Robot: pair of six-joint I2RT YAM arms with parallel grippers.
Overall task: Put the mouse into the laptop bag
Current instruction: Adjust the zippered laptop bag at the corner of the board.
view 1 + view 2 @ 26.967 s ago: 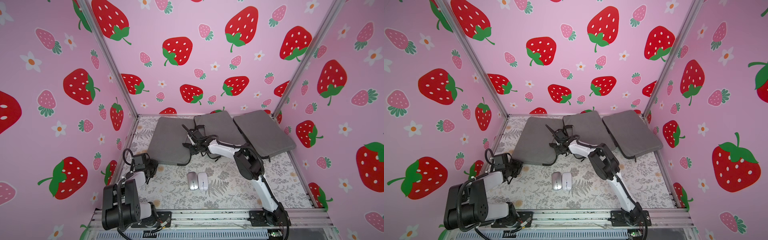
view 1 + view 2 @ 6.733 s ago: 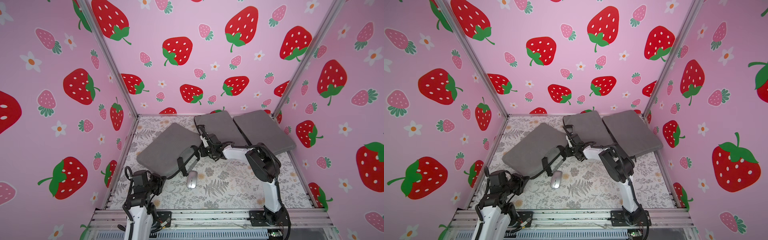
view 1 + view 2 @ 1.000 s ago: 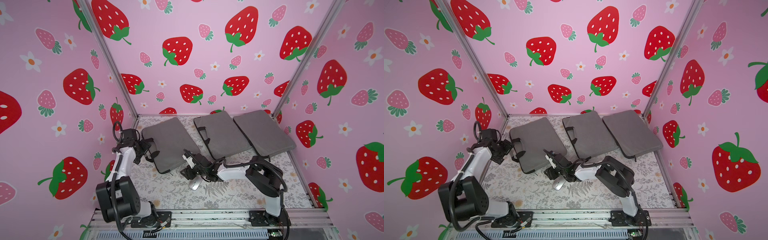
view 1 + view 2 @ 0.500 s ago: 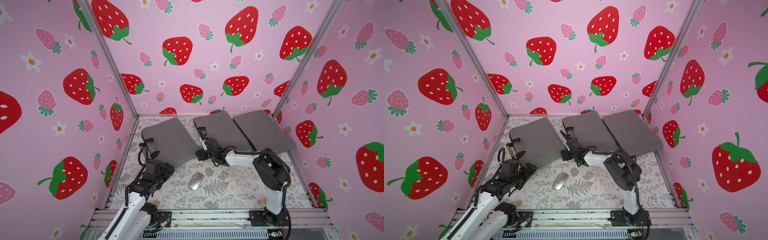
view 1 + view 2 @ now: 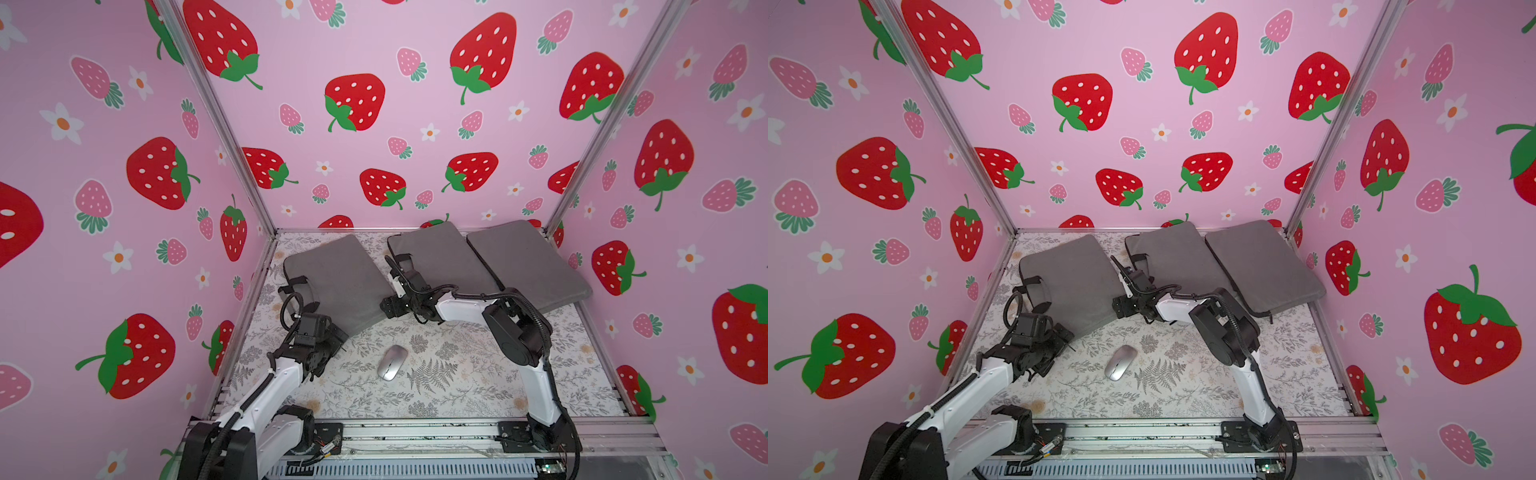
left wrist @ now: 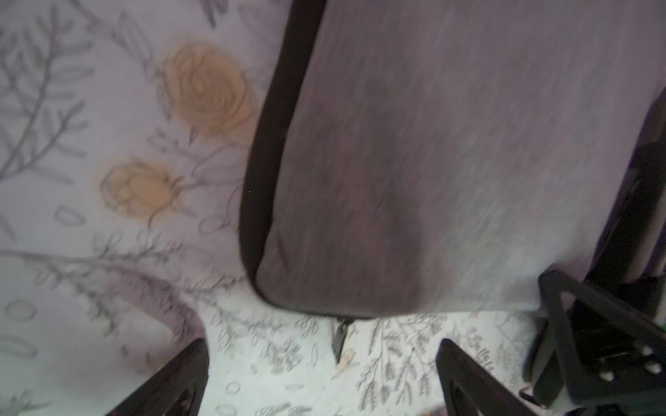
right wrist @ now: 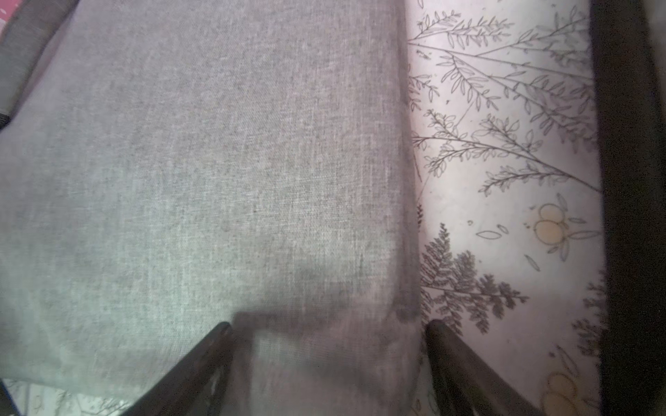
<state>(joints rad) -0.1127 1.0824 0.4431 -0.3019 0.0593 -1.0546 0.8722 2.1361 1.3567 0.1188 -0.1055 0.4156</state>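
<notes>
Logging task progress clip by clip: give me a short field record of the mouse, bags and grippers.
mouse: silver, on the table, outside every bag, untouched
laptop bags: three, grey, along the back
left gripper: open, empty, at leftmost bag's near corner
right gripper: open, empty, over that bag's edge
task: white mouse seemingly bagged, silver one not yet

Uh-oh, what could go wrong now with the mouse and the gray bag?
1. The gray bag lies flat and seems shut, its zipper pull at the corner: the mouse may not fit in until it is opened.
2. The left gripper and right gripper are open by the bag, holding nothing; a tug could just slide the bag.
3. The smooth, rounded mouse might slip from the jaws.
</notes>
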